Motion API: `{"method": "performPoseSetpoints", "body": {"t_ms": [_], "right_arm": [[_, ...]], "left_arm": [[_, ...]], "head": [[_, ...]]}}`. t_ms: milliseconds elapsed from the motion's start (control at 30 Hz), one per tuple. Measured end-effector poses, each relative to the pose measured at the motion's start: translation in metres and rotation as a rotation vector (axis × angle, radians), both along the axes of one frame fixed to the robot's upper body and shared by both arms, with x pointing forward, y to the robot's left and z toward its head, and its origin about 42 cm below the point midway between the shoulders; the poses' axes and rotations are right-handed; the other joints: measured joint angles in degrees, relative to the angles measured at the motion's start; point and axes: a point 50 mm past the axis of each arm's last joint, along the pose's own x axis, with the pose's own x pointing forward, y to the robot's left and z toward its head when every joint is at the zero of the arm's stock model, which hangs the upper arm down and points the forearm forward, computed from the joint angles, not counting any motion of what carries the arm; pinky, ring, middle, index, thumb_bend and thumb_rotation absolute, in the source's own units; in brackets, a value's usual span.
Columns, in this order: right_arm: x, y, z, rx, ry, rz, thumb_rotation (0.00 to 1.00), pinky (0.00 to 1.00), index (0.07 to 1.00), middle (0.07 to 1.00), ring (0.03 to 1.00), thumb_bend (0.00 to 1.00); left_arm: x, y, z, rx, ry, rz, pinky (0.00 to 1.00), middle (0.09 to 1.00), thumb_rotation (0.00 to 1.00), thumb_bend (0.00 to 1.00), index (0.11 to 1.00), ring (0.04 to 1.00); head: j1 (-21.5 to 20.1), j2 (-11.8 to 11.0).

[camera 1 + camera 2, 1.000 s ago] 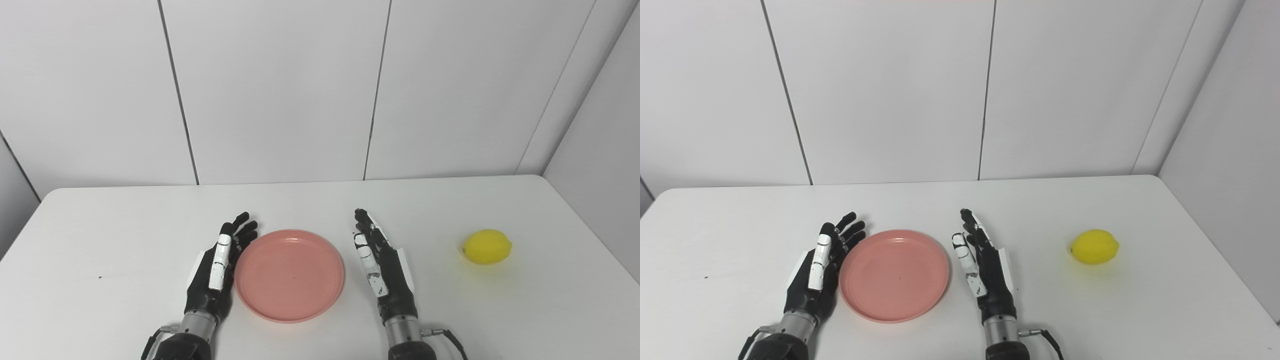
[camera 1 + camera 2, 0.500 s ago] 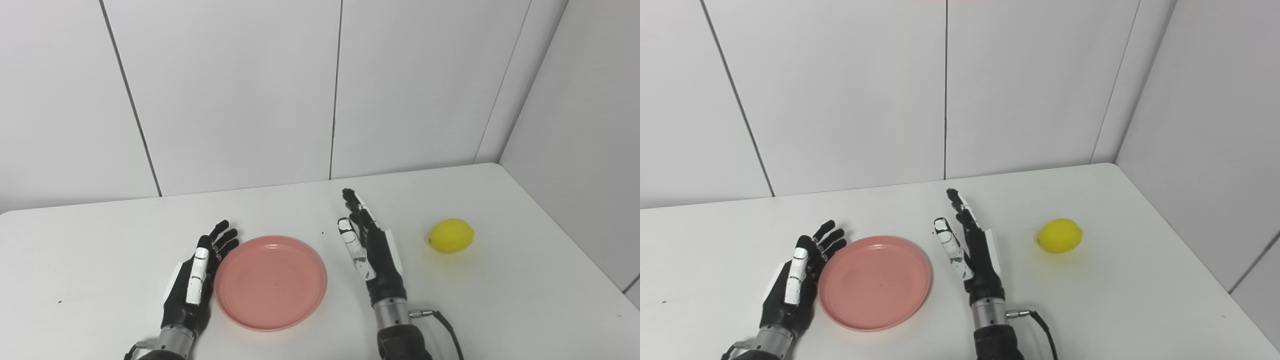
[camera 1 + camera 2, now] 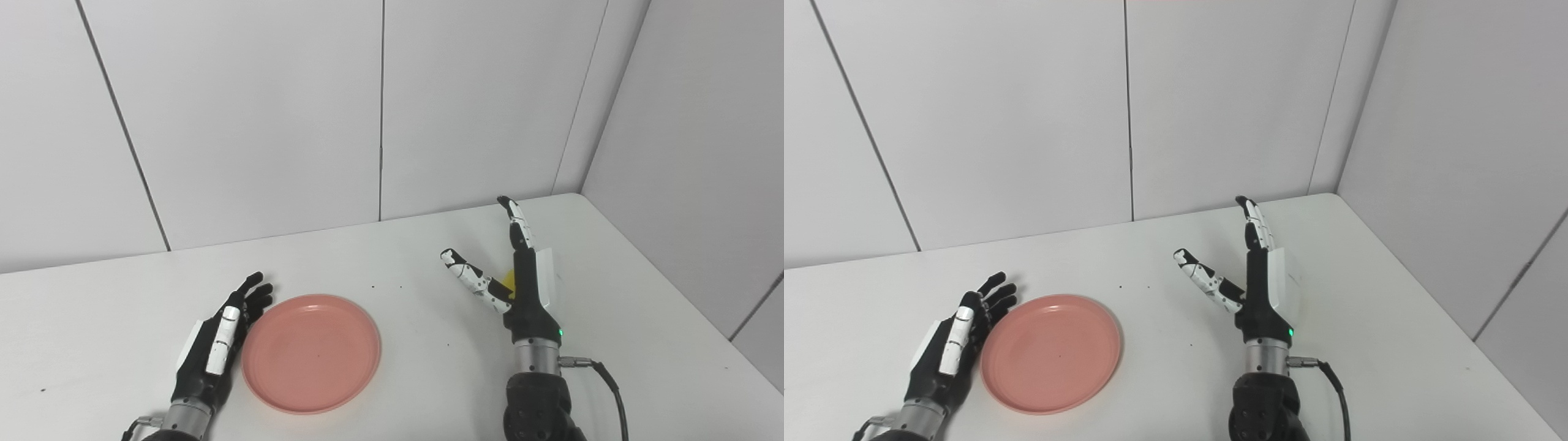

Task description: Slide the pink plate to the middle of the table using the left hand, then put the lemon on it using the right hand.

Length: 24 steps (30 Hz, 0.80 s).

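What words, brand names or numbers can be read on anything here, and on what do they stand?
None: nothing readable shows in either view.
pink plate: plain, no print.
left hand and right hand: white panels, no lettering visible.
lemon: mostly hidden behind the right hand.
table: bare white, only tiny dark specks.

The plate (image 3: 311, 353) is showing plain pink on a white table (image 3: 392, 269). Both hands (image 3: 214, 343) (image 3: 520, 282) are showing black with white patches; a sliver of yellow lemon (image 3: 509, 282) is showing.

No readable text, label, brand, number or sign anywhere in view.
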Motion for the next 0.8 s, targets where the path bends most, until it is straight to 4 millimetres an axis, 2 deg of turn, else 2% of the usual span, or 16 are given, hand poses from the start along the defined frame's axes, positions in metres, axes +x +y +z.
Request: {"method": "performPoseSetpoints", "body": {"t_ms": [300,400,800], "right_arm": [[-0.001,-0.027,-0.001,-0.057,0.052,-0.111,0.36,0.82,0.925,0.949,0.911,0.86],[0.001,-0.038,-0.008,-0.074,0.085,-0.133,0.33,0.82,0.925,0.951,0.913,0.87],[0.003,-0.072,-0.025,-0.093,0.24,-0.238,0.32,0.81,0.91,0.937,0.912,0.9]], "left_arm": [[0.005,0.007,0.002,0.053,-0.063,0.013,0.88,0.879,1.0,0.75,0.869,0.877],[0.005,0.009,0.003,0.056,-0.071,0.013,0.87,0.885,1.0,0.76,0.871,0.882],[0.004,0.012,0.004,0.058,-0.081,0.017,0.88,0.883,1.0,0.76,0.87,0.882]], "head": [[-0.53,-0.26],[-0.53,-0.18],[-0.79,-0.35]]}}
